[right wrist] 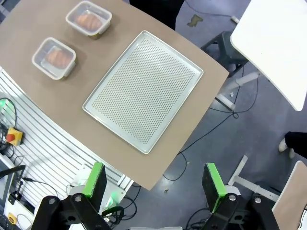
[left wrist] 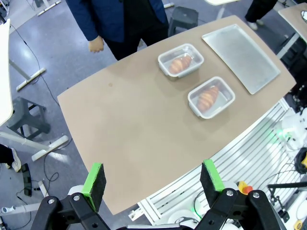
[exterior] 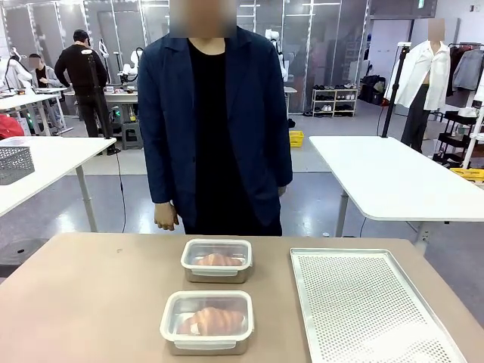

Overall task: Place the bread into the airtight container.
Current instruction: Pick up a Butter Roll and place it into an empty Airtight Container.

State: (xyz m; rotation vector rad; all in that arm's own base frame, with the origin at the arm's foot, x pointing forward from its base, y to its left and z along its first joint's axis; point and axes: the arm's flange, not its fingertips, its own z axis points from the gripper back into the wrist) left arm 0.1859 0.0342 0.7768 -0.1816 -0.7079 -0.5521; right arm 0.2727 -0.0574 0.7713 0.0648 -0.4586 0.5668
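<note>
Nearest stood a lidded container [exterior: 206, 323] with bread [exterior: 212, 321] inside — another [exterior: 217, 261] behind it, also filled. Both arms hovered high, jaws released and empty; the task seemed finished.

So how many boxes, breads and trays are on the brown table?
Containers: 2, the near container and the far container
Breads: 2, the near bread and the far bread, one in each container
Perforated tray: 1
Total: 5
</note>
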